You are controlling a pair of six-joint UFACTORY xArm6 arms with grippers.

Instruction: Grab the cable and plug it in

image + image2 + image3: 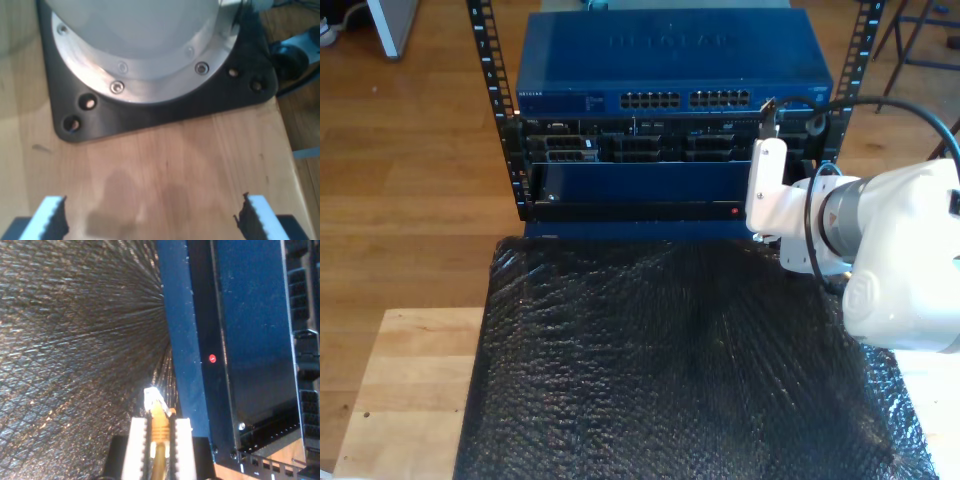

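Beside the blue rack unit (pixel 250 340), my second tool (pixel 160 437) clamps the cable (pixel 159 422) behind its plug (pixel 152 396); carrying is underway; next, aligning with a port; my first tool (pixel 150 220) hangs open, empty, above the bench (pixel 175 165).

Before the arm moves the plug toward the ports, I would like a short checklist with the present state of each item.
1. Cable held: ok. My second gripper is shut on the cable.
2. Plug free ahead of the fingers: ok. The clear plug sticks out past them.
3. Plug lined up with a port: not ok. It points along the black bubble wrap, beside the blue rack unit.
4. Target port chosen: cannot tell. The switch shows rows of ports.
5. My first gripper out of the way: ok. It is open over a wooden table near a robot base.
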